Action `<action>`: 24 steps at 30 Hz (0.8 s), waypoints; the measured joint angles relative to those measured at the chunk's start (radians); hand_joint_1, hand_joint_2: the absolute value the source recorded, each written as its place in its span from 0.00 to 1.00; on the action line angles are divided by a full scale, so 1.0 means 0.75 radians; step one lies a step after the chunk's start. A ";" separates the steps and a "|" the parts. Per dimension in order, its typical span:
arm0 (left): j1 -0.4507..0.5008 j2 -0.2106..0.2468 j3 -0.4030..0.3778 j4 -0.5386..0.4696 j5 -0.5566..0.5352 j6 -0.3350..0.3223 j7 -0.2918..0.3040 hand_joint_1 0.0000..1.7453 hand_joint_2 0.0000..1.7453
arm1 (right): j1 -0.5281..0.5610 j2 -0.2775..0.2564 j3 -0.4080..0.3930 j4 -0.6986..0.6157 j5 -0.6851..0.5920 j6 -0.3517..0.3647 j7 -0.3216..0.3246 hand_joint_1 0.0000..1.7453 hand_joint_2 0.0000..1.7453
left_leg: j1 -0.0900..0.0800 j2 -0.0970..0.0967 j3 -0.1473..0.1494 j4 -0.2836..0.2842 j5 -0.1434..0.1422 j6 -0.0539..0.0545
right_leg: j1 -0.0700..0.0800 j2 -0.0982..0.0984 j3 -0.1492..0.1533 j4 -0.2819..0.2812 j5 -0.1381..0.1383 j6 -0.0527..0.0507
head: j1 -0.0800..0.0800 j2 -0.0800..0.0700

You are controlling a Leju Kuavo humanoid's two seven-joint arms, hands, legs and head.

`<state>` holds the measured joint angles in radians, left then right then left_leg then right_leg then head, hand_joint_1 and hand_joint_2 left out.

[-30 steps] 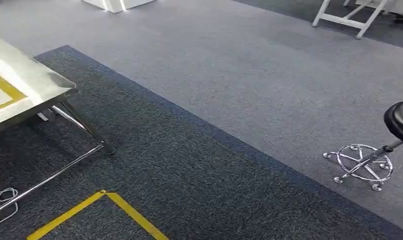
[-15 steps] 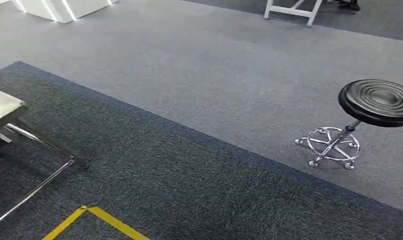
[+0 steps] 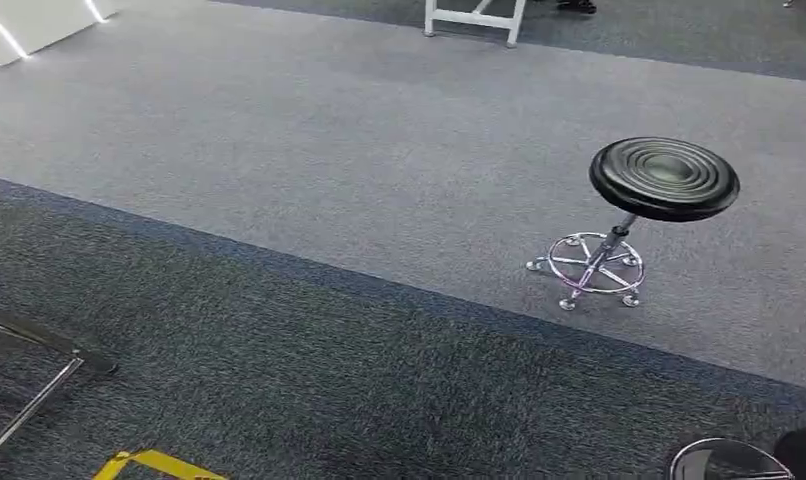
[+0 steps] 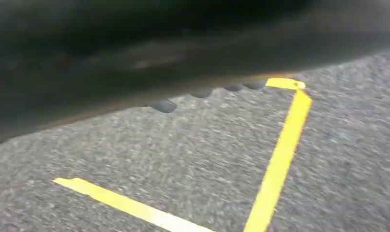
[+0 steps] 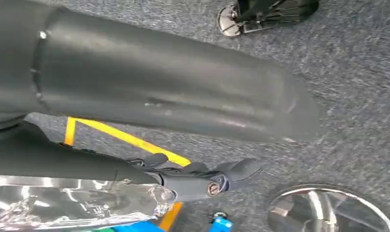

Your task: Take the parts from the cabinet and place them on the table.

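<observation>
Camera swung right: stool [image 3: 664, 180] now mid-view. Turning, probably toward the cabinet. My right fingers [image 5: 232, 170] hold silvery wrapped part [image 5: 72, 203]; left unclear.

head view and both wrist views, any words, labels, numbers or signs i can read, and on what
None: no readable text in these views.
The yellow floor tape is plain line marking, no lettering.
The black stool has a ribbed seat, no label visible.
The silver foil-wrapped thing in the right hand shows no print.
</observation>
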<state>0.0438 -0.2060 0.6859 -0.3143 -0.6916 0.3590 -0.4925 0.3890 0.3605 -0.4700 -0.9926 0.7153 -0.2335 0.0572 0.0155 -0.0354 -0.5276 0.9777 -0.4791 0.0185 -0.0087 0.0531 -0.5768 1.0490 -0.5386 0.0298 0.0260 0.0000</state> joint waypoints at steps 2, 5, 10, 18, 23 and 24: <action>0.009 -0.002 0.000 0.002 0.000 0.000 -0.001 0.00 0.00 | -0.010 0.000 0.000 -0.002 0.000 0.000 0.000 0.00 0.00 | -0.003 0.044 0.000 0.001 -0.002 0.006 | -0.003 -0.047 -0.093 0.193 -0.113 0.011 | 0.006 0.000; 0.010 -0.001 0.002 0.002 0.000 0.000 -0.001 0.00 0.00 | -0.004 0.000 0.001 -0.003 0.001 0.000 0.000 0.00 0.00 | -0.004 0.103 -0.002 0.002 -0.007 0.004 | -0.007 -0.062 -0.151 0.323 -0.138 0.026 | 0.006 0.000; 0.008 -0.003 0.004 0.002 -0.001 0.000 -0.001 0.00 0.00 | -0.011 -0.001 0.000 -0.003 0.002 0.001 -0.001 0.00 0.00 | -0.015 0.165 0.019 0.013 -0.031 -0.029 | -0.009 -0.170 0.072 -0.072 0.022 0.011 | 0.005 0.000; 0.006 -0.003 0.007 0.003 -0.003 0.000 -0.003 0.00 0.00 | -0.006 0.000 -0.003 -0.004 0.003 -0.002 -0.003 0.00 0.00 | 0.001 0.061 -0.106 0.343 -0.233 -0.074 | -0.005 -0.059 0.072 -0.075 0.043 -0.051 | -0.016 0.000; 0.008 -0.003 0.008 0.003 -0.004 0.000 -0.002 0.00 0.00 | -0.005 0.000 -0.006 -0.004 0.003 -0.002 -0.002 0.00 0.00 | -0.002 0.026 -0.064 0.182 -0.038 -0.043 | 0.004 0.037 0.082 -0.075 0.042 -0.051 | -0.017 0.000; 0.009 0.002 0.009 0.003 -0.004 0.000 -0.002 0.00 0.00 | -0.004 0.001 -0.006 -0.004 0.003 -0.001 -0.002 0.00 0.00 | -0.003 -0.041 -0.030 0.089 0.005 -0.030 | -0.001 0.050 0.077 -0.075 0.042 -0.050 | -0.016 0.000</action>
<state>0.0502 -0.2048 0.6924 -0.3124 -0.6943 0.3590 -0.4940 0.3858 0.3609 -0.4742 -0.9957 0.7172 -0.2342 0.0561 0.0135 -0.0662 -0.5500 1.0448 -0.4753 -0.0043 -0.0098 0.0909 -0.5192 0.9929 -0.5071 -0.0076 0.0141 0.0000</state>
